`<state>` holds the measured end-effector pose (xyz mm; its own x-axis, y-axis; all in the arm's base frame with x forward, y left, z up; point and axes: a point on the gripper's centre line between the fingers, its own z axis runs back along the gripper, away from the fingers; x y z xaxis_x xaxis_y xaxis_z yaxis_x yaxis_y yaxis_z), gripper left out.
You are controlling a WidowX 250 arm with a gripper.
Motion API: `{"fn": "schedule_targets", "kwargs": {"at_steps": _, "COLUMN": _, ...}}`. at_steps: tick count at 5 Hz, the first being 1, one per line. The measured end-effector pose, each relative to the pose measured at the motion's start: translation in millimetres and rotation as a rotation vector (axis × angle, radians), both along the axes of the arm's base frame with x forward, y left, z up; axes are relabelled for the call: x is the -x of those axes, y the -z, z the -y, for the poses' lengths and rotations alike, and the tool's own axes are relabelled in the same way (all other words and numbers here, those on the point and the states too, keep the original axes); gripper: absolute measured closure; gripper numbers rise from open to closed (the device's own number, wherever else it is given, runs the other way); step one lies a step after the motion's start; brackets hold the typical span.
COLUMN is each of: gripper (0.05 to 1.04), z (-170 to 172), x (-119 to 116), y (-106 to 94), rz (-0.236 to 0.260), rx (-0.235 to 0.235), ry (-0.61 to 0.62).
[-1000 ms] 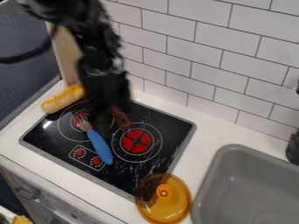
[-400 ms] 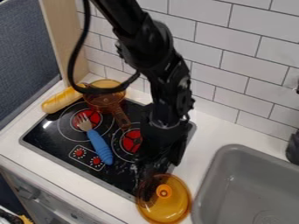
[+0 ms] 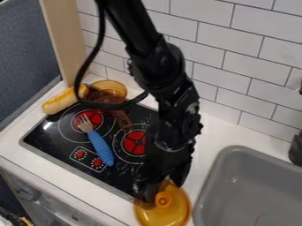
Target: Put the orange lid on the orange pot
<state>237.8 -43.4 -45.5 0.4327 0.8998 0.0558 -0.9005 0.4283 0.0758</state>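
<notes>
Currently, with clock hours read from the middle of your view, your arm (image 3: 162, 64) enters at twelve o'clock and hangs over the work toward six. Your gripper (image 3: 163, 190) is at six o'clock, pointing down at the lid (image 3: 168, 215). Its two fingers stand apart, one on the lid's eleven o'clock side, the other near its one o'clock side. They overlap the lid's far part in your view; you cannot tell whether they touch it.

The lid is clear orange and lies knob up, off the pot, at six o'clock, on the white counter (image 3: 206, 139) by the near right corner of the stove (image 3: 50, 143). Its round knob (image 3: 163, 199) shows just below the space between the fingers.

Your pot (image 3: 112, 86), also clear orange, is at ten o'clock, at the stove's far edge. Its brownish handle (image 3: 122, 119) points toward five o'clock, and the arm's black cable (image 3: 112, 106) crosses in front.

A yellow, loaf-shaped toy (image 3: 59, 102) lies at nine o'clock, just beside the pot. A fork (image 3: 100, 145) with a blue handle rests on the stove at eight o'clock, tines toward eleven. You have a grey sink (image 3: 242, 152) between four and five o'clock, and white wall tiles (image 3: 236, 66) from twelve to three.
</notes>
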Motion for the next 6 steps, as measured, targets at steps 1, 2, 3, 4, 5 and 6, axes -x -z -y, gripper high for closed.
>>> {"fn": "schedule_targets", "kwargs": {"at_steps": 1, "gripper": 0.083, "z": 2.1, "x": 5.1, "y": 0.9, "rz": -0.004, "rx": 0.020, "ry": 0.001}}
{"fn": "schedule_targets", "kwargs": {"at_steps": 2, "gripper": 0.083, "z": 7.5, "x": 9.3, "y": 0.9, "rz": -0.002, "rx": 0.024, "ry": 0.034}}
{"fn": "schedule_targets", "kwargs": {"at_steps": 3, "gripper": 0.083, "z": 7.1, "x": 14.5, "y": -5.9, "rz": 0.017, "rx": 0.032, "ry": 0.027}}
{"fn": "schedule_targets", "kwargs": {"at_steps": 4, "gripper": 0.083, "z": 8.9, "x": 16.2, "y": -15.6, "rz": 0.048, "rx": 0.058, "ry": 0.029}}
{"fn": "schedule_targets", "kwargs": {"at_steps": 5, "gripper": 0.083, "z": 10.2, "x": 15.6, "y": -15.6, "rz": 0.056, "rx": 0.068, "ry": 0.039}}
{"fn": "schedule_targets", "kwargs": {"at_steps": 6, "gripper": 0.083, "z": 16.2, "x": 17.4, "y": -1.1, "rz": 0.017, "rx": 0.063, "ry": 0.068}}
